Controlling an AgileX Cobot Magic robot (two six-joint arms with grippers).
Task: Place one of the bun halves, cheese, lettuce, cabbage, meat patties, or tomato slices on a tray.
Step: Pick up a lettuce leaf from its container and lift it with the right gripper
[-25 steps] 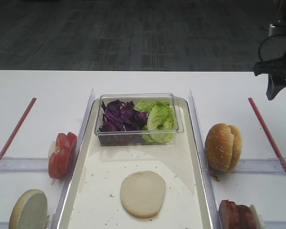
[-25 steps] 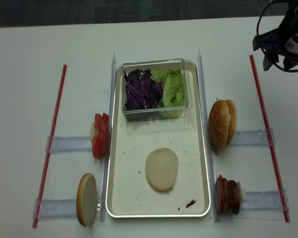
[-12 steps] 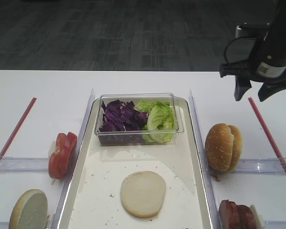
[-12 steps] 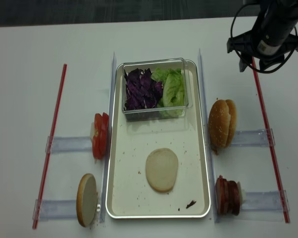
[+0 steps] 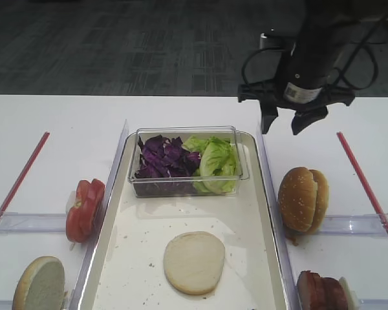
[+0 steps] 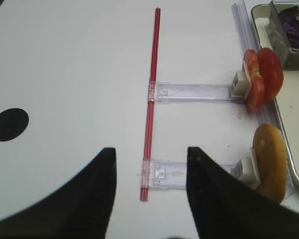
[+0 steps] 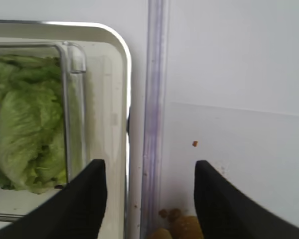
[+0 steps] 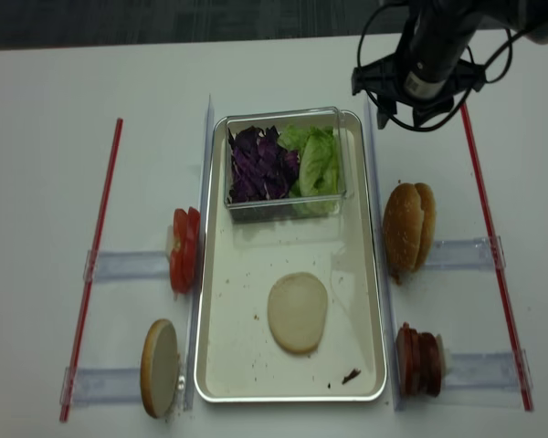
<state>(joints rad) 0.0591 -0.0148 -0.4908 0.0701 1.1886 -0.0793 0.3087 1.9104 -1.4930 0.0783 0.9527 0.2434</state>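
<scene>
**Hovering beside the tray's far right corner, jaws apart and empty**

Starting at the left, the left gripper (image 6: 149,199) shows only in its own wrist view, dark fingers spread over bare white table, holding nothing. Tomato slices (image 5: 84,210) stand on edge just outside the tray's left rim, and one bun half (image 5: 39,284) stands nearer the front. The tray (image 5: 258,213) has a cream, crumb-speckled floor; a pale bun half (image 5: 194,262) lies cut face up on it. At its far end a clear tub (image 5: 181,187) holds dark purple cabbage (image 5: 163,158) beside crinkled green lettuce (image 5: 216,161). The right gripper (image 5: 284,126) hangs above the table just past the tray's far right corner, jaws wide apart, touching nothing. Two seeded bun halves (image 5: 302,199) stand to the right, with brown meat patties (image 5: 320,290) further forward.
</scene>
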